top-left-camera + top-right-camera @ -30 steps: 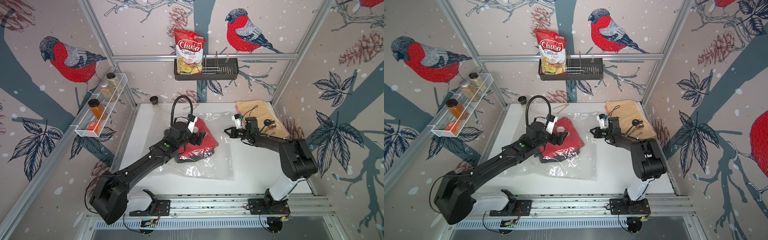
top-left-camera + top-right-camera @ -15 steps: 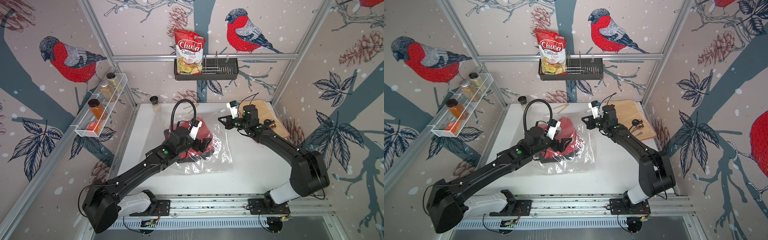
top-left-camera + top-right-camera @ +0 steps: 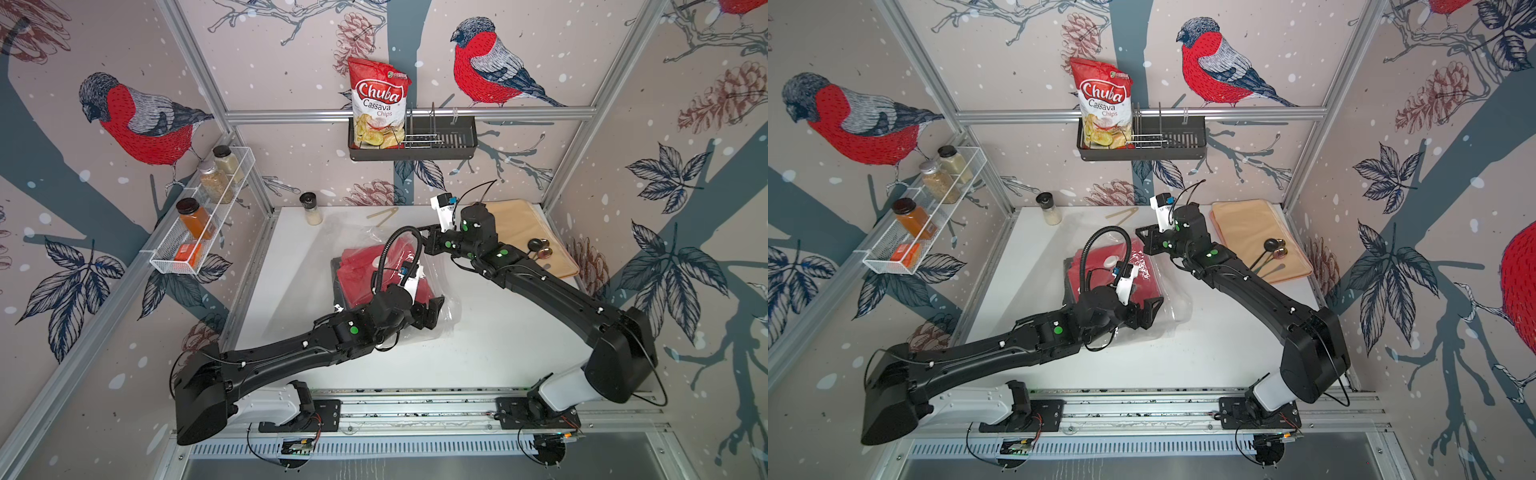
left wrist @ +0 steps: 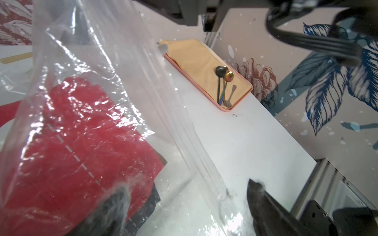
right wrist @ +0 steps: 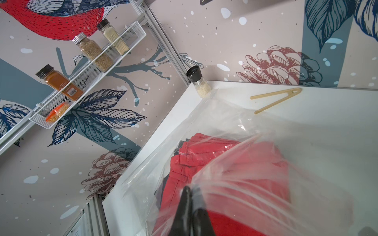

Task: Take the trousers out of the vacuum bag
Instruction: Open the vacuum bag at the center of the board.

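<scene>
Pincers tell us the step. The right gripper [image 5: 190, 196] is closed tight on a fold of the vacuum bag [image 5: 245, 126], and the film rises to it like a tent over the cloth. The left gripper [image 4: 188, 204] stands wide open and holds nothing. In its wrist view one finger [image 4: 263, 200] sits clear above the white table [image 4: 255, 143]. The other is blurred behind film just beside the cloth, and we cannot tell whether it is inside the bag or only against it.

Outward from there, the trousers lie in the bag at the middle of the table. The red pair [image 4: 81, 143] is on top and a black pair [image 4: 151, 202] shows beneath it, both under plastic. We cannot pick out a mustard-brown pair in the bag. The round white valve [image 3: 376, 262] rests over the red cloth.

We judge the step in hand to be holding the bag up so the free arm can reach in for the first garment; neither the red nor the black pair is out. The next move calls for the left gripper to slip under the lifted film and close on red cloth alone. It would then draw the cloth out while the right one anchors the bag. If we pinch film along with cloth, the whole bag will likely come with it.
</scene>
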Robot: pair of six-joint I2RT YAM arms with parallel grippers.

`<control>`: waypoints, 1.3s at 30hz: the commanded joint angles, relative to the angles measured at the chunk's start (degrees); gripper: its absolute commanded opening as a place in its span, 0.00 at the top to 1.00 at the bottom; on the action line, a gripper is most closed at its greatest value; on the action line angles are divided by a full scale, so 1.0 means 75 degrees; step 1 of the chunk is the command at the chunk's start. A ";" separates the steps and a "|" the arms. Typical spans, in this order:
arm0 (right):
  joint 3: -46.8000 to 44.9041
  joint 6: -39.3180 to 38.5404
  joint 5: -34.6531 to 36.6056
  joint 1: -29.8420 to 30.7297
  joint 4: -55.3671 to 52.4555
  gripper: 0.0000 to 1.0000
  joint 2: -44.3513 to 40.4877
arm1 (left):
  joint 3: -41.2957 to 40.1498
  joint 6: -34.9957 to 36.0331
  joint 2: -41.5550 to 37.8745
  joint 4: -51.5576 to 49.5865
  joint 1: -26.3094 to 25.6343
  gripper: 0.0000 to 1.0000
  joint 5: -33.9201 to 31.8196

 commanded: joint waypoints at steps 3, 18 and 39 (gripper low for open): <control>-0.0108 0.0696 0.0460 0.0119 0.0658 1.00 -0.0406 | -0.0095 -0.0825 0.0345 0.0977 -0.0195 0.06 -0.1225; -0.0461 0.1176 0.0682 0.0341 0.0807 1.00 -0.0832 | 0.0481 -0.0950 0.1291 0.1101 -0.0572 0.07 -0.2351; -0.0944 0.1410 0.0739 0.0469 0.0803 1.00 -0.1247 | 0.0571 -0.0863 0.1325 0.0538 -0.0601 0.71 -0.3591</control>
